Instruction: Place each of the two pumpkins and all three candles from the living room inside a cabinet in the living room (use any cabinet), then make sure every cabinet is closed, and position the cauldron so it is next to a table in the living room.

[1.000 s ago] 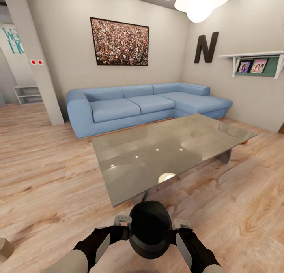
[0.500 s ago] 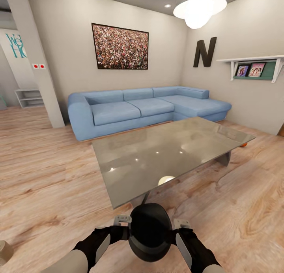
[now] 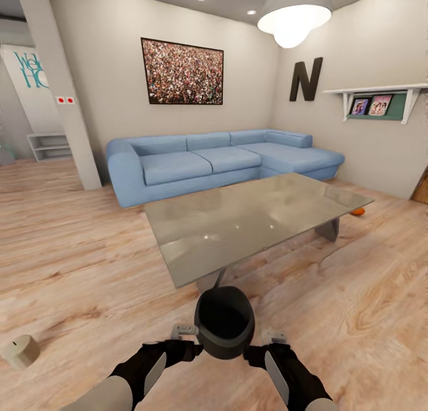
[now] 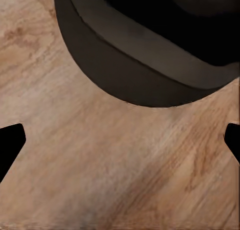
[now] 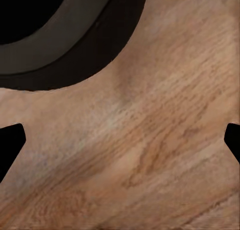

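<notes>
Since 1 s ago the cauldron (image 3: 224, 330) (held by neither of the 2 spread-open grippers) has been let go by the table (image 3: 255, 220), and the robot has backed away.

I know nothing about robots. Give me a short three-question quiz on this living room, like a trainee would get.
1. True or false: the squat matte-black cauldron stands on the glossy grey glass-topped table.
2. What lies on the wood floor at the robot's left? A a stubby beige candle; B a red book; C a white cup.
3. Fill in: the long corner sofa is ___.
Key: 1 false; 2 A; 3 blue.
</notes>
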